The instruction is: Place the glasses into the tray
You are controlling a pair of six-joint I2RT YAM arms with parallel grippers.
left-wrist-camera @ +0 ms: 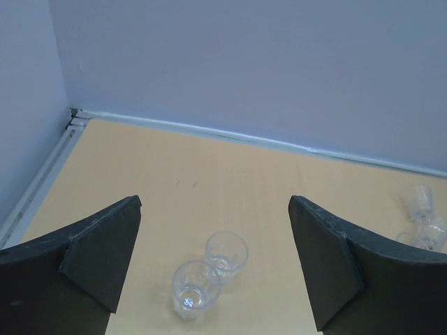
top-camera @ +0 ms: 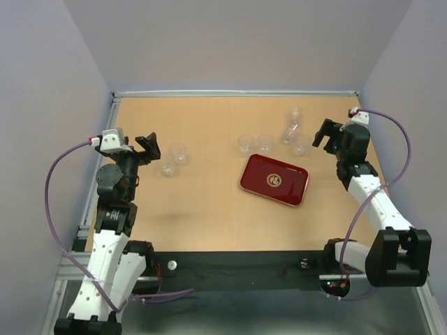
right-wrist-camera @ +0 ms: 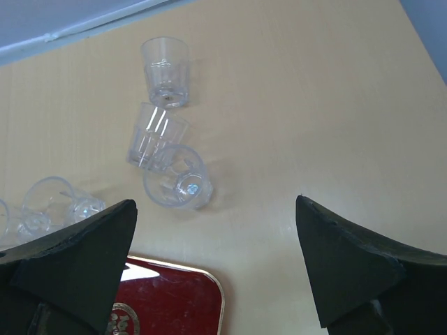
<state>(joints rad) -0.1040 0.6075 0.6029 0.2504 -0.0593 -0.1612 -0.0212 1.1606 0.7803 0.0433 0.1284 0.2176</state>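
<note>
The dark red tray (top-camera: 274, 180) with a gold emblem lies right of the table's middle, with nothing in it. Two clear glasses (top-camera: 179, 152) stand at the left, just right of my open left gripper (top-camera: 148, 148). In the left wrist view they (left-wrist-camera: 196, 289) sit low between the open fingers, gripper (left-wrist-camera: 214, 202) above them. Two more glasses (top-camera: 255, 144) stand behind the tray. Three glasses (top-camera: 296, 132) cluster at the back right, two lying on their sides (right-wrist-camera: 155, 134). My open right gripper (top-camera: 327, 134) hovers beside them, gripper (right-wrist-camera: 214, 202) empty, tray corner (right-wrist-camera: 181, 300) below.
Grey-blue walls close the table at the back and both sides. A metal rail (top-camera: 98, 188) runs along the left edge. A black strip (top-camera: 237, 269) with a small white cap (top-camera: 171, 265) lies at the near edge by the arm bases.
</note>
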